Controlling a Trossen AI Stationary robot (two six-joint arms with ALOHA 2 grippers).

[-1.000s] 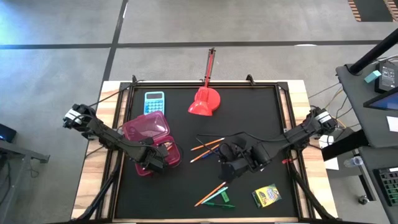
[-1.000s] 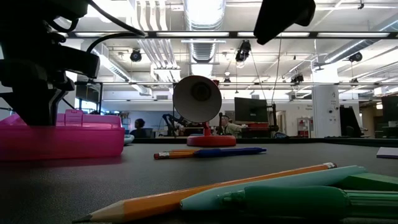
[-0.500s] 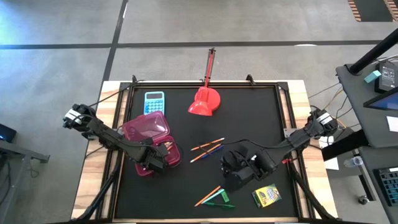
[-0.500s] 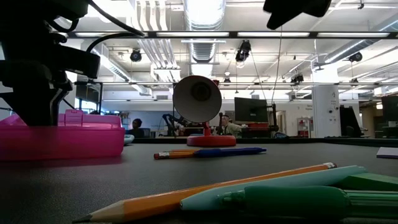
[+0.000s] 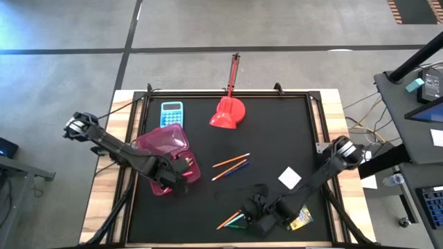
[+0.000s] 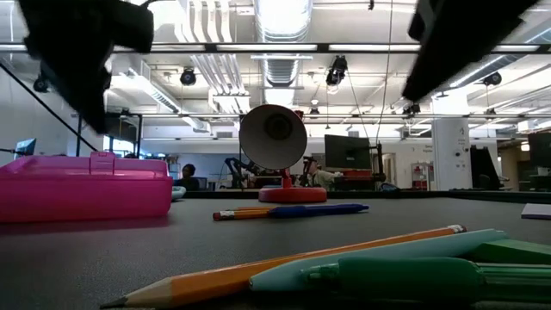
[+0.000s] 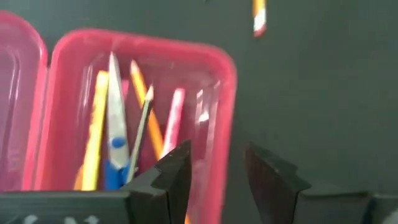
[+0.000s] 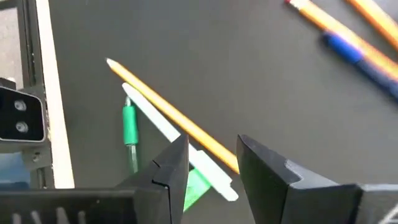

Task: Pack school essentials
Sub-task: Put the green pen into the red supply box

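Observation:
The pink box (image 5: 181,170) lies open on the table's left, its lid (image 5: 163,142) laid back. Inside it are blue-handled scissors (image 7: 115,143), a yellow highlighter (image 7: 94,137), a pink highlighter (image 7: 173,121) and pencils. My left gripper (image 7: 217,171) hangs open above the box's right wall, touching nothing. My right gripper (image 8: 211,158) stands open near the front edge, over an orange pencil (image 8: 168,109), a pale pen (image 8: 155,121) and a green pen (image 8: 129,124). Two more pencils and a blue pen (image 5: 232,164) lie mid-table, beside a white square (image 5: 289,178). The crayon box (image 5: 300,221) is partly hidden by my right arm.
A light-blue calculator (image 5: 172,112) lies at the far left. A red desk lamp with a long arm stands at the far middle. Raised rails frame the black mat (image 5: 291,131), which is bare at its far right.
My right gripper has gone toward the table's near edge, from the middle pencils to the group by the front edge. The white square now shows where the arm stood. My left gripper has risen from the pink box.

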